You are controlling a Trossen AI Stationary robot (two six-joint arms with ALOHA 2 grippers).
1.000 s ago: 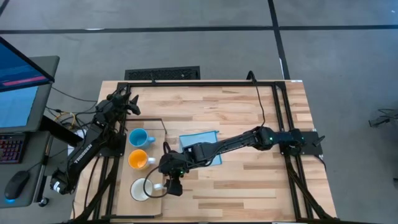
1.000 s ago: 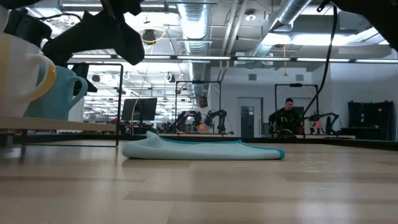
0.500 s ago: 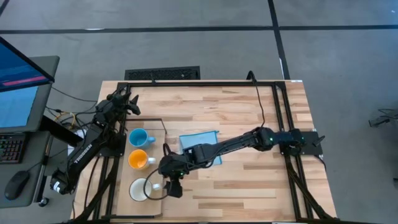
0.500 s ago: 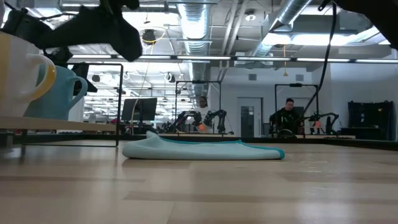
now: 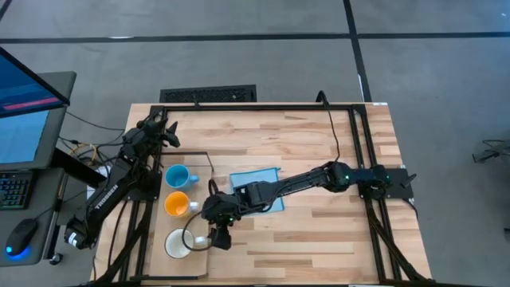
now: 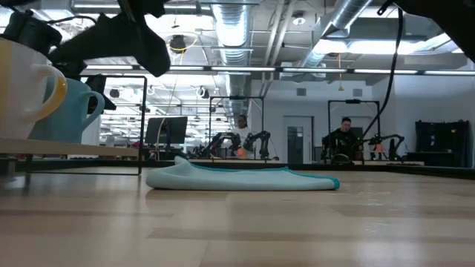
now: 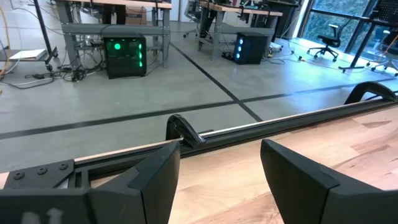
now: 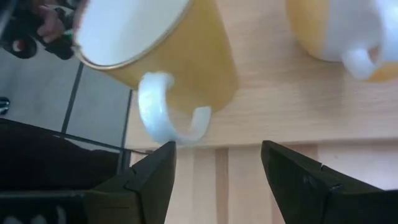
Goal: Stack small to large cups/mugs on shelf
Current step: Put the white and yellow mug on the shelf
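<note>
A: Any lettering legible? Mugs, shelf, cloth?

B: None. Pale marks run along the left arm (image 5: 107, 195) in the high view, possibly a brand name, too small to read.

A: Monitor (image 5: 24, 104) at the table's side?

B: Screen lit blue with a red bar, no words resolvable. Background room in the low view: no readable signs.

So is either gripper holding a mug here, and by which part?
Nothing is held. The right gripper hangs open beside the white ceramic mug, its fingers clear of the handle. The left gripper waits open.
</note>
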